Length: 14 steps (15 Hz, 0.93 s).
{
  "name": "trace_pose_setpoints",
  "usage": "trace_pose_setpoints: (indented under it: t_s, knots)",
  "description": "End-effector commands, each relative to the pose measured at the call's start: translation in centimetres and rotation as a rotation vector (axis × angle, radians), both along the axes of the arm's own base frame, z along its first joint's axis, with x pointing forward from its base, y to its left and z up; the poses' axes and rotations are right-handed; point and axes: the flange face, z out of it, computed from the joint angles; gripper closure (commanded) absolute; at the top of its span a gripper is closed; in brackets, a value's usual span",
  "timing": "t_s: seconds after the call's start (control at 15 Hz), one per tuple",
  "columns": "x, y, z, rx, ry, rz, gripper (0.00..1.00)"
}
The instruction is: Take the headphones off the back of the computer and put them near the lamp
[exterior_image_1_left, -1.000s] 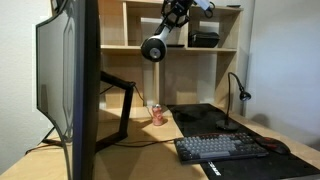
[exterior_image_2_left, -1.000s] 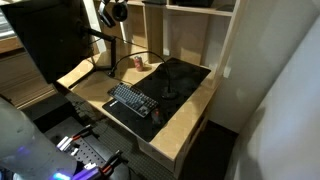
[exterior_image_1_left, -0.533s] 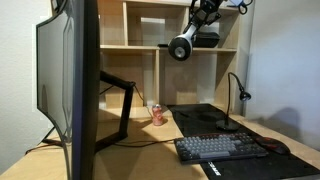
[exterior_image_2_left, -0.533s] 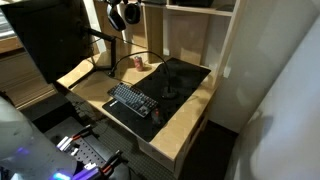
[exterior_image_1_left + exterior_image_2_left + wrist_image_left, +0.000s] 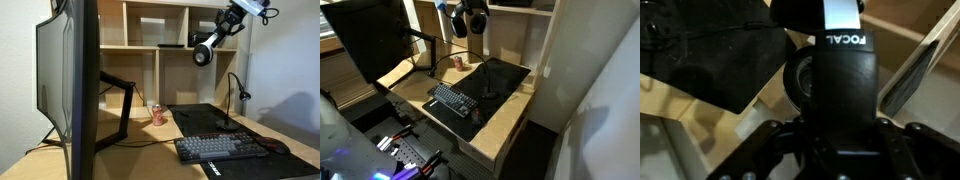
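Observation:
My gripper (image 5: pixel 228 26) is shut on the headband of the black headphones (image 5: pixel 204 53) and holds them high in the air in front of the shelf. In an exterior view the headphones (image 5: pixel 470 20) hang over the back of the desk. In the wrist view the headband (image 5: pixel 843 60) marked FOCAL fills the middle, clamped between my fingers (image 5: pixel 840 140). The computer monitor (image 5: pixel 78 80) stands edge-on at the left on its angled stand arm. The slim black gooseneck lamp (image 5: pixel 240 90) stands at the right, below and to the right of the headphones.
A black keyboard (image 5: pixel 218 148) lies on a dark desk mat (image 5: pixel 205 118), with a mouse (image 5: pixel 273 146) beside it. A small red can (image 5: pixel 157 113) stands near the monitor stand. Wooden shelf compartments (image 5: pixel 140 25) rise behind the desk. A keyboard (image 5: pixel 452 100) shows from above too.
My gripper has carried the headphones steadily to the right along the shelf, from near the monitor side toward the lamp side, staying at about the same height.

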Motion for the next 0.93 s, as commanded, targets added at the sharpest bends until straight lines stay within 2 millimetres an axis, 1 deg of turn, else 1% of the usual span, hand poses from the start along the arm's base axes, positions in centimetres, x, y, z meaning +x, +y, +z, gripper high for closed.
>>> trace_pose_setpoints:
  t_s: [0.0, 0.13, 0.27, 0.4, 0.47, 0.53, 0.67, 0.73, 0.8, 0.87]
  knots:
    - [0.4, -7.2, -0.1, 0.122, -0.014, -0.160, 0.79]
    - [0.7, -10.1, -0.9, 0.194, -0.017, -0.255, 0.79]
    - [1.2, -12.0, -1.6, 0.260, -0.030, -0.338, 0.79]
    - [1.7, -13.1, -2.3, 0.325, -0.039, -0.417, 0.79]
    - [1.8, -12.6, -2.2, 0.350, -0.060, -0.457, 0.79]
    - [1.0, -12.7, -3.1, 0.291, -0.013, -0.390, 0.54]
    - [1.5, -12.7, -3.5, 0.314, -0.023, -0.433, 0.54]
    - [2.5, -12.4, -5.3, 0.297, 0.025, -0.445, 0.79]
    - [3.2, -12.7, -6.7, 0.302, 0.063, -0.459, 0.79]
    - [4.1, -13.6, -8.8, 0.309, 0.098, -0.512, 0.79]
